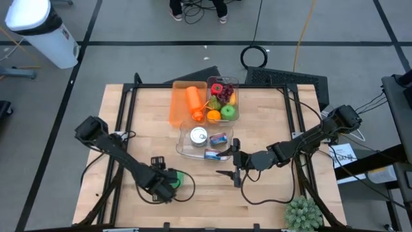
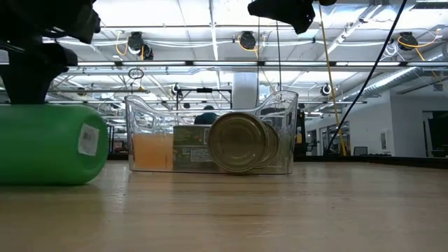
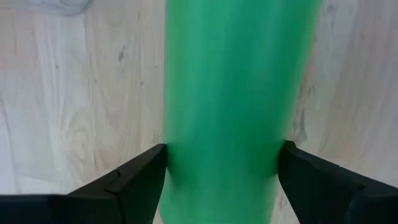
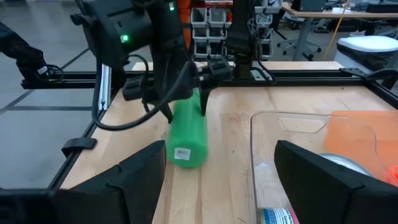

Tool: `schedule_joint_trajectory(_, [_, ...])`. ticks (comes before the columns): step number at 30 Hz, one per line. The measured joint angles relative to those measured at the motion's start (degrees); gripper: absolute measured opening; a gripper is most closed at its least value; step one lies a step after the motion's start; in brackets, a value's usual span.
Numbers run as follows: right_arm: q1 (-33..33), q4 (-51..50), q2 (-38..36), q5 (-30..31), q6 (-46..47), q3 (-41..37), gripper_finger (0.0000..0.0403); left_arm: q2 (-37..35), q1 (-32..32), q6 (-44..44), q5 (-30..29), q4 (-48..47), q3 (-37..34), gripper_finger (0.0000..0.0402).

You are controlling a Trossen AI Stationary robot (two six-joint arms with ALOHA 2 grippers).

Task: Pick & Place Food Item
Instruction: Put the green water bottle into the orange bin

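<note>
Green cylinder (image 1: 181, 180), a smooth plastic-looking food item with a small label, lies on its side on the desk (image 1: 270, 193) at the near left, well apart from the clear bins (image 1: 193, 149). It looks rigid and probably light, but its round, slick wall could roll or slip. The left end effector (image 3: 221, 171) straddles it across the middle with fingers wide, one on each side; a grip at mid-length seems best. The right end effector (image 1: 235, 173) hangs open near the desk's centre, holding nothing.
</note>
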Motion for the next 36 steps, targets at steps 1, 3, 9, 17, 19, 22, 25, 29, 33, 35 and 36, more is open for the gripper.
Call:
schedule_joint_trajectory(1, [0.0, 0.1, 0.0, 0.0, 0.0, 0.0, 0.0281, 0.5, 0.2, -0.5, -0.4, 0.5, 0.0, 0.0299])
schedule_joint_trajectory(3, [0.0, 0.3, 0.0, 0.0, 0.0, 0.0, 0.0281, 1.0, 0.5, -3.0, -2.3, 1.8, -0.1, 0.0299])
schedule_joint_trajectory(9, [0.0, 0.4, 0.0, 0.1, 0.0, 0.0, 0.0281, 0.9, 1.7, -4.2, -7.9, 3.1, -0.2, 0.0288])
schedule_joint_trajectory(17, [0.0, 0.4, 0.0, 0.1, -0.2, 0.0, 0.0281, -7.4, 5.2, -7.7, -2.2, 1.5, -0.5, 0.0167])
schedule_joint_trajectory(19, [0.0, 0.4, 0.0, 0.1, -0.3, 0.0, 0.0281, -10.7, 6.0, -8.7, -2.0, 1.4, -0.5, 0.0135])
schedule_joint_trajectory(22, [0.0, 0.3, 0.0, 0.1, -0.3, 0.0, 0.0281, -16.6, 7.5, -10.3, -4.6, 1.4, -0.4, 0.0089])
schedule_joint_trajectory(25, [0.0, -0.2, 0.0, 0.1, -0.3, 0.0, 0.0281, -21.2, 8.5, -9.4, -5.5, 1.3, -0.3, 0.0049])
schedule_joint_trajectory(29, [0.0, -0.7, 0.0, 0.1, -0.2, 0.0, 0.0281, -23.0, 9.3, -9.7, -2.2, 1.3, -0.3, 0.0024])
schedule_joint_trajectory(33, [0.0, -0.8, 0.0, 0.1, -0.2, 0.0, 0.0281, -21.0, 10.0, -11.2, 2.6, 2.9, -0.3, 0.0052])
schedule_joint_trajectory(35, [0.0, -0.8, 0.0, 0.1, -0.2, 0.0, 0.0281, -18.9, 10.2, -11.0, 2.9, 4.5, -0.3, 0.0087])
schedule_joint_trajectory(36, [0.0, -0.7, 0.0, 0.1, -0.2, 0.0, 0.0281, -17.9, 10.3, -10.9, 2.8, 4.5, -0.3, 0.0108])
